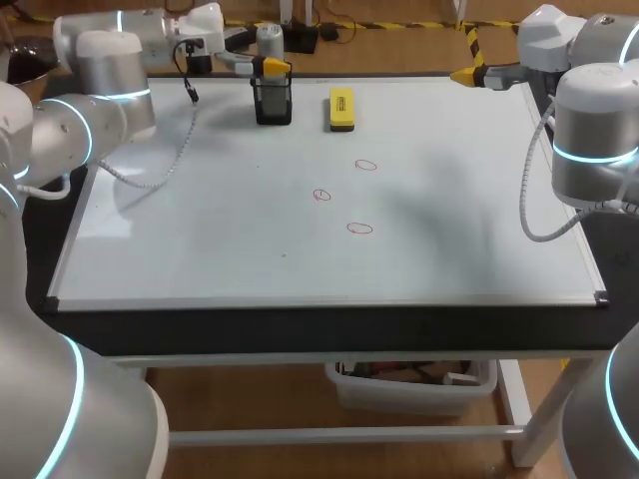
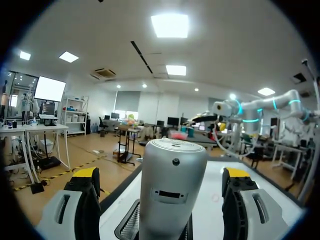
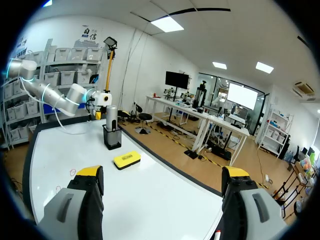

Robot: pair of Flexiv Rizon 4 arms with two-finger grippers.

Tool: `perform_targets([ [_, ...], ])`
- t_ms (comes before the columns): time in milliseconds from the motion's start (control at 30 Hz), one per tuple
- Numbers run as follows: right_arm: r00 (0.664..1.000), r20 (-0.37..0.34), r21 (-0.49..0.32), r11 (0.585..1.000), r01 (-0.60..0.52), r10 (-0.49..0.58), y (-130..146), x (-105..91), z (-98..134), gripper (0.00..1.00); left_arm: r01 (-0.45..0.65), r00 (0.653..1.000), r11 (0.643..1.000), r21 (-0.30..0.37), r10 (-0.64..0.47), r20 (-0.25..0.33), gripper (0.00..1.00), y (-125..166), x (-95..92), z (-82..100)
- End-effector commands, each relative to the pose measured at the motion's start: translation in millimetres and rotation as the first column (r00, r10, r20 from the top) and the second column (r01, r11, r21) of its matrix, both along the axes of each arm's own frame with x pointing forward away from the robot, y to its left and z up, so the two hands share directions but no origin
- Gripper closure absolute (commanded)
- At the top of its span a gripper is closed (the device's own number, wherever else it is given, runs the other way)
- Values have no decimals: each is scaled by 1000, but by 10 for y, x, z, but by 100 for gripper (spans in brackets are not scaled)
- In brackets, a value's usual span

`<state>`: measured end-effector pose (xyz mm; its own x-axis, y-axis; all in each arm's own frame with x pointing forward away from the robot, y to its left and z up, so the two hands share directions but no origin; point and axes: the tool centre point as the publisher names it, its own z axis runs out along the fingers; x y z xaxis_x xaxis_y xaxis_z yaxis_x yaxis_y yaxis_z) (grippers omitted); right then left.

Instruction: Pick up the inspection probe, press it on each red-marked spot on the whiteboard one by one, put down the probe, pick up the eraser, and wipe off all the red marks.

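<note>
Head overhead, wrists low over whiteboard [image 1: 200, 235]

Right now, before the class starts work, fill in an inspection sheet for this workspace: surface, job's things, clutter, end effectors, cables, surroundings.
Surface: whiteboard lying flat, with three red marks near its middle.
Job's things: probe upright in a black holder at the far edge; yellow eraser flat on the board beside the holder.
Clutter: red-and-white marker pen at the board's right edge.
End effectors: left end effector open, one finger on either side of the probe, not touching; right end effector open and empty at the board's far right corner.
Cables: white coiled cable hangs from the left arm over the board; second white cable loops from the right arm.
Surroundings: bin of items under the table; yellow-and-black tape on the floor; desks around the room.
</note>
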<state>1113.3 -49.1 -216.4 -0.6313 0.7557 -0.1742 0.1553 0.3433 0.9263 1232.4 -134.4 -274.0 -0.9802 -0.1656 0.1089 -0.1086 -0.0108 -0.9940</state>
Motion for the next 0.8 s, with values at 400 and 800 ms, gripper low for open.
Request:
perform_targets([
  [400,1000,-1,-1,1000,0,0,-2,4,0,0,147,989,989,-26,-147,17,100,68,33,-72],
  [800,1000,-1,-1,1000,0,0,-2,4,0,0,187,981,982,-14,-186,52,100,14,-7,93],
])
